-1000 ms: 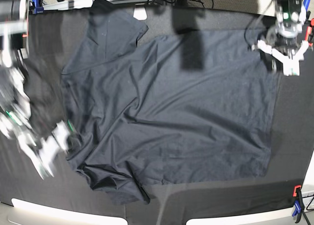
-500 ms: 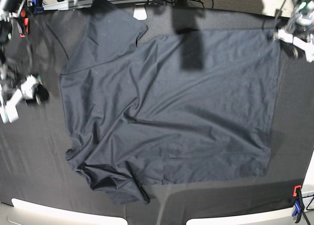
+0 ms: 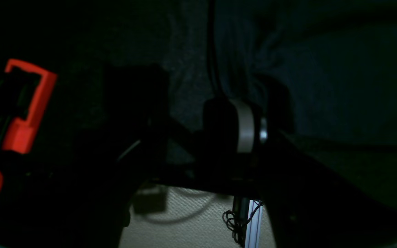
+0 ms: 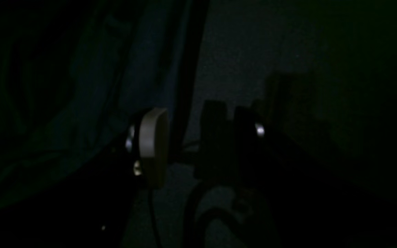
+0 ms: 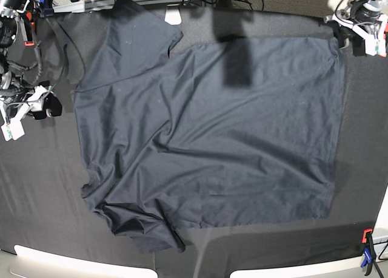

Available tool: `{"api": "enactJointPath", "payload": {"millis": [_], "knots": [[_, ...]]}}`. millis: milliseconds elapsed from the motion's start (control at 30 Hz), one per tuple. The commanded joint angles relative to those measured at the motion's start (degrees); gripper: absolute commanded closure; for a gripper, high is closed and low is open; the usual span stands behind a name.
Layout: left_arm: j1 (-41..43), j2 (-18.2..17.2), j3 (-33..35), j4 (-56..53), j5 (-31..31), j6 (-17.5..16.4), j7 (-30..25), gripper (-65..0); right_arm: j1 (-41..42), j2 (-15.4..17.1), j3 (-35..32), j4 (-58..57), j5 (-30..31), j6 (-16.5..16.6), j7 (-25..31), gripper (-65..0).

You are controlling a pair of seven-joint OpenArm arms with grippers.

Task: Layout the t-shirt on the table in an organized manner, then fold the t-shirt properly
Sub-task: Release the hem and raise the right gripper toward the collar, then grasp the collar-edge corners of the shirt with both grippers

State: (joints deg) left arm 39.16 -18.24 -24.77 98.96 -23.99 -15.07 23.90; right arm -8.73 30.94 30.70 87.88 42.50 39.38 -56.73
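base view / step: layout looks close to done, fold not begun; t-shirt (image 5: 212, 138) lies spread on the tabletop (image 5: 42, 193), both arms parked off the cloth at the far corners
base view / t-shirt position: covers the middle of the tabletop, hem side toward view-right, collar and sleeves toward view-left
base view / t-shirt shape: body flat and near square on the right; upper sleeve fanned out toward the far edge; lower-left sleeve bunched and wrinkled near the front edge
base view / fabric: thin, slight sheen, long diagonal creases; tabletop cover matte, darker
base view / right gripper (image 5: 27, 111): at view-left edge, beside the shirt, not touching it, nothing in it; jaws look parted
base view / left gripper (image 5: 364, 35): at far view-right corner, just beside the shirt's corner, nothing held; jaws' spread hard to read here
base view / next move: my guess, smooth the lower-left sleeve, then pinch an edge with both grippers for the first fold; needs low, shallow pinches on thin slippery cloth
base view / clamp (image 5: 367, 254): red and blue, front right corner
left wrist view: very dark; jaws stand part open, empty; shirt folds dim behind; red clamp (image 3: 26, 106) at left
right wrist view: nearly black; jaws wide apart, nothing between; bluish shirt fabric at left
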Motion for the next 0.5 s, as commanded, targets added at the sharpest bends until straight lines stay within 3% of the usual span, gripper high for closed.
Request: {"api": "enactJointPath", "payload": {"millis": [0,200,333,467], "knots": [[-0.02,-0.68,-0.44,1.05,-0.31,-0.15,-1.22,-24.9,0.61,1.27,0.42,0.94,1.22,0.62,0.72,-29.7],[-3.21,-0.66,-2.73,1.05,-2.51,-0.04,-0.24,-24.9,0.61,1.27,0.42,0.94,1.2,0.62,0.04,-29.7],[-4.44,-0.68,-4.9,1.05,-8.13,-1.31,4.96,-24.9,0.61,1.27,0.42,0.94,1.2,0.62,-0.31,-29.7],[-4.24,-0.63,-4.76,1.03,-9.09,-3.13,10.38,-25.0,0.63,1.27,0.42,0.94,1.22,0.62,-0.31,-29.7]]}}
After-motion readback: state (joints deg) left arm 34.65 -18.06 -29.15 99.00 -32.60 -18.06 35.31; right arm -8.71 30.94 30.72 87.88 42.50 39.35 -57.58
